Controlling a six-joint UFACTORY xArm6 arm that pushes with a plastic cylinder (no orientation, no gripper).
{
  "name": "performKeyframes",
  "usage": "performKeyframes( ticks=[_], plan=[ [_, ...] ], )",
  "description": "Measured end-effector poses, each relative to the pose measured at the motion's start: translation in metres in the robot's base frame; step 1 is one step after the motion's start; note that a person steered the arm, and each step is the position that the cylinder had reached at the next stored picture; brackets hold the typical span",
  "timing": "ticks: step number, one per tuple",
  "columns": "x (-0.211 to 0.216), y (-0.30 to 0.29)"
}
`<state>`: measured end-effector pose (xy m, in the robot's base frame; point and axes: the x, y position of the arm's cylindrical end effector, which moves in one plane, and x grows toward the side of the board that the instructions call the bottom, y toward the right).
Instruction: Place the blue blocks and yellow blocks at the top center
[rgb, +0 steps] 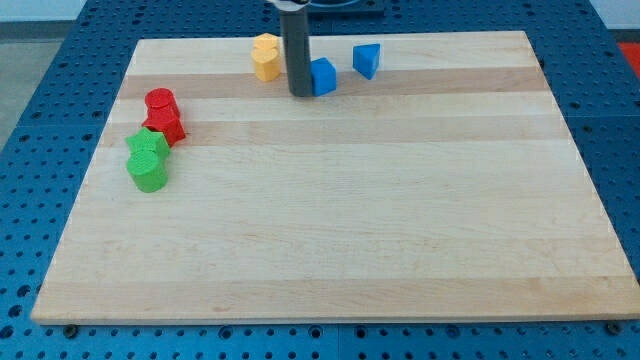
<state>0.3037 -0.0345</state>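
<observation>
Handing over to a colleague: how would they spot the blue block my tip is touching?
Look along the board's top edge, near the centre. Two blue blocks sit there: the blue cube beside my tip, not the blue block alone further right.

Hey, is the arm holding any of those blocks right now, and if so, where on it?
Nothing is held. My tip only pushes; it stands at the left side of a blue block, with the yellow blocks to its left.

Straight dark grey rod, smooth, cylindrical; my tip (300, 95) blunt, flat-ended; black mount above.
</observation>
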Motion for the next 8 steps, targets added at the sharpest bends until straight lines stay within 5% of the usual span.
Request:
performKeyframes(
  ticks=[2, 4, 5, 6, 8],
  plan=[
    [-0.036, 0.006],
    [0.03, -0.043],
    [0.003, -0.129],
    [-0.049, -0.153],
    [-0.091, -0.071]
  ],
)
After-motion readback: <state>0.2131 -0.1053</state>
